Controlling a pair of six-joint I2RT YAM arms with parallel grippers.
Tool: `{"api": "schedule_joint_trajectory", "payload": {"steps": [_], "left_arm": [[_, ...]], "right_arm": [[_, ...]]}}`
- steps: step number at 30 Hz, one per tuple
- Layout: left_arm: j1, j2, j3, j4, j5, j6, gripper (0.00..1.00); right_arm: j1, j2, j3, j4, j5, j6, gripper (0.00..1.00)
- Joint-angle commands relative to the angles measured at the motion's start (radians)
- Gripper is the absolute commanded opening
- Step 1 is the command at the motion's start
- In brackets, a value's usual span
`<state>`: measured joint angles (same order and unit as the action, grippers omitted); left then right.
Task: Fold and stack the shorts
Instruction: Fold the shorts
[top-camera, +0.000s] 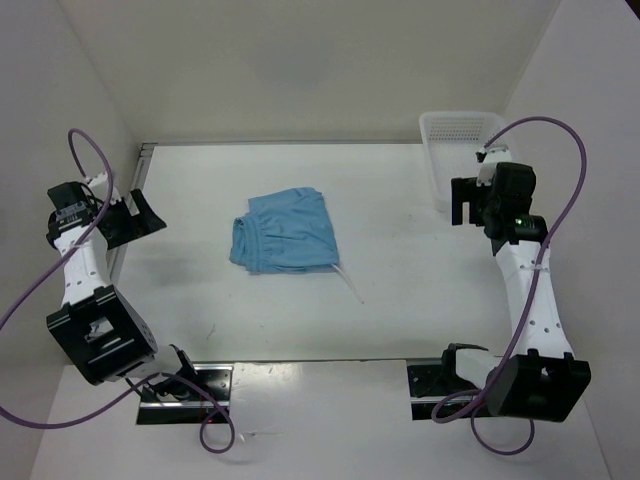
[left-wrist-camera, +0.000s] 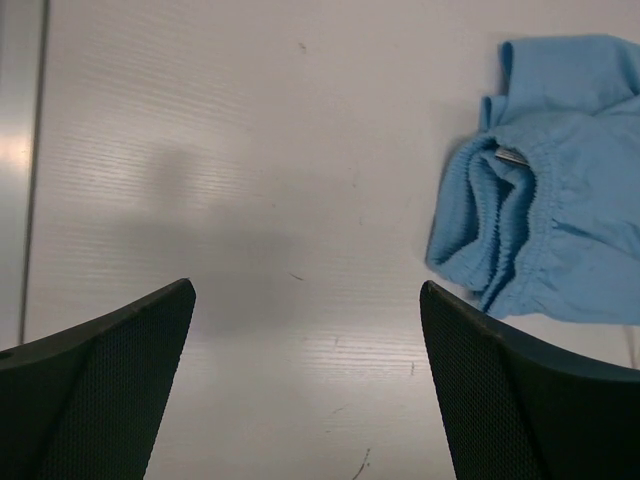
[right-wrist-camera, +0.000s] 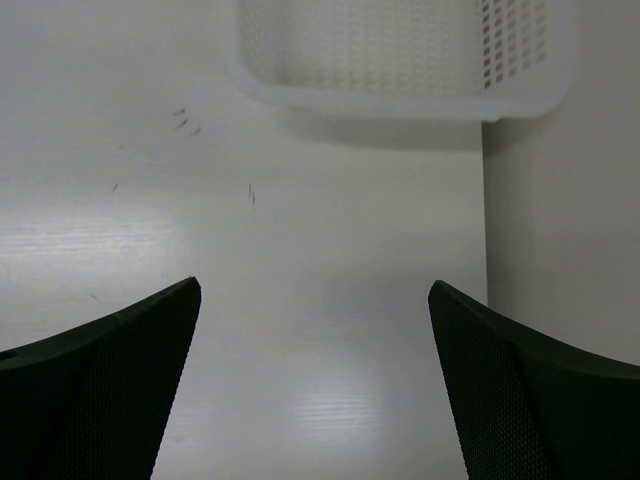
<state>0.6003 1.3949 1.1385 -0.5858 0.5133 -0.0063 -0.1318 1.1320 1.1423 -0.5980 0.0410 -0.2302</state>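
Top external view: a white table (top-camera: 400, 310) sits in a plain enclosure of pale walls, with faint dark scuffs on its surface and a metal strip (top-camera: 143, 170) running along its 9 o'clock edge. Just off centre toward 10 o'clock lie the shorts (top-camera: 285, 232), a light blue, loosely folded bundle with the gathered waistband bunched on the 9 o'clock side and a thin white drawstring (top-camera: 350, 283) trailing out flat toward 5 o'clock. A white mesh basket (top-camera: 440, 135) stands in the 2 o'clock corner against the wall; its perforated floor and walls are in plain sight through the right wrist camera. The left gripper (top-camera: 135, 215) hangs at the 9 o'clock edge, well apart from the shorts, its fingers spread wide and holding nothing. The right gripper (top-camera: 462, 200) hangs at about 3 o'clock, just beside the basket, its fingers likewise spread wide over bare table and gripping nothing.
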Motion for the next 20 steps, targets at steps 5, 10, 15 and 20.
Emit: {"api": "schedule_joint_trajectory", "payload": {"steps": [5, 10, 15, 20], "left_arm": [[0.001, -0.027, 0.011, 0.063, -0.183, 0.006, 1.00], [-0.037, -0.057, -0.022, 0.084, -0.260, 0.006, 1.00], [-0.046, -0.105, -0.045, 0.102, -0.260, 0.006, 1.00], [-0.085, -0.138, -0.045, 0.092, -0.271, 0.006, 1.00]], "right_arm": [[-0.002, -0.078, -0.096, -0.029, 0.000, -0.003, 0.99], [-0.002, -0.087, -0.107, -0.029, 0.000, -0.012, 0.99], [-0.002, -0.087, -0.116, -0.019, -0.009, -0.012, 0.99], [-0.002, -0.087, -0.125, 0.004, -0.055, -0.012, 0.99]]}}
